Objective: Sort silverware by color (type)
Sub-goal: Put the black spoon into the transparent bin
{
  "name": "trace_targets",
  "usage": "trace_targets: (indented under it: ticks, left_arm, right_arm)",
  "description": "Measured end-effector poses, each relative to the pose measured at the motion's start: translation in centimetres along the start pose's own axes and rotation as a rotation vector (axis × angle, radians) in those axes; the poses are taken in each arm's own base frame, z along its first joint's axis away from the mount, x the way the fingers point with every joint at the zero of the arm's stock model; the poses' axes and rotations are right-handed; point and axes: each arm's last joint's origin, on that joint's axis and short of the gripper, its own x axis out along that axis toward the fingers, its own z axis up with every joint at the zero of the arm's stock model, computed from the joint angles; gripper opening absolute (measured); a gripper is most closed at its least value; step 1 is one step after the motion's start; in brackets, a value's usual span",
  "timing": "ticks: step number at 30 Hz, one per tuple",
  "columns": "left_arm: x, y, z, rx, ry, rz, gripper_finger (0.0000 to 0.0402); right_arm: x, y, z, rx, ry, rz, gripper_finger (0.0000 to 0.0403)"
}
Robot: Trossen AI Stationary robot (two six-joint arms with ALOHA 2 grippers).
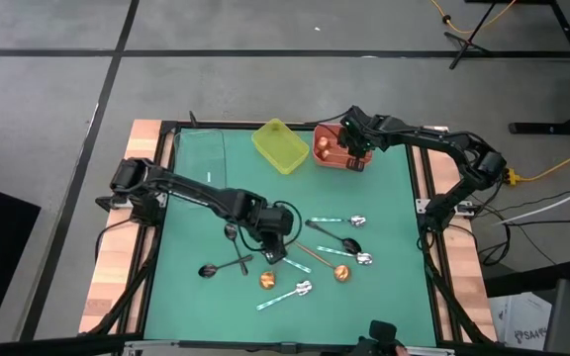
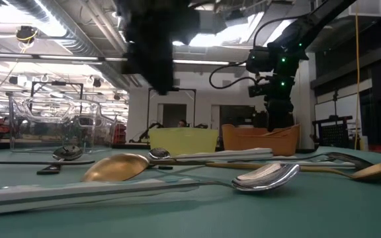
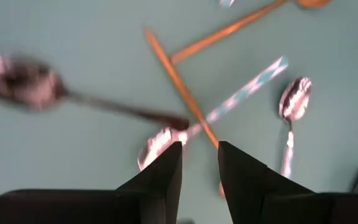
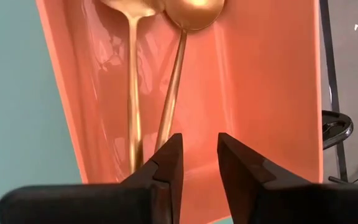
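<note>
Polished silver spoon [image 2: 263, 177], near counter [image 1: 384, 297] edge; glossy orange bin [image 4: 260, 93], two copper-gold spoons [image 4: 166, 81] inside; right gripper [image 4: 199, 158] and left gripper [image 3: 199, 168] fingers parted, empty.

mixed spoons [image 1: 336, 244] scattered mid-mat

left arm: reaches in from nine o'clock toward table centre
left gripper [image 1: 274, 247]: points down, fingers [image 3: 160, 180] slightly parted, empty
right arm: bends in from three o'clock toward twelve
right gripper [image 1: 356, 150]: fingers [image 4: 166, 168] parted, empty
</note>
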Motion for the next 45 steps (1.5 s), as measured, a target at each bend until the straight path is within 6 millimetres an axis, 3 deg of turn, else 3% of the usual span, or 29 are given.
trace_targets:
  ticks: [4,15,21,25,32,45]
  left_arm:
    - [0.0,-0.2,-1.7,-0.046,0.092,0.067,0.0098]
    - [-0.2,-2.1,-7.3,0.091,0.313,0.166,0.0098]
    - [1.1,-2.1,-10.5,0.162,0.385,0.209,0.0098]
    - [2.5,-1.0,-12.4,0.186,0.42,0.257,0.0098]
    - [4.9,0.8,-13.7,0.204,0.406,0.237,0.0098]
    - [6.0,2.2,-13.3,0.19,0.352,0.24,0.0098]
  right_arm:
    - [0.0,0.0,0.0,0.0,0.0,0.001,0.0088]
    - [0.0,0.0,0.0,0.0,0.001,0.001,0.0088]
    - [0.0,0.0,0.0,0.001,-0.003,0.007,0.0088]
    - [0.0,0.0,0.0,0.001,-0.003,0.008,0.0088]
    - [0.0,0.0,0.0,0.001,-0.004,0.008,0.0088]
    - [0.0,0.0,0.0,0.001,-0.004,0.008,0.0088]
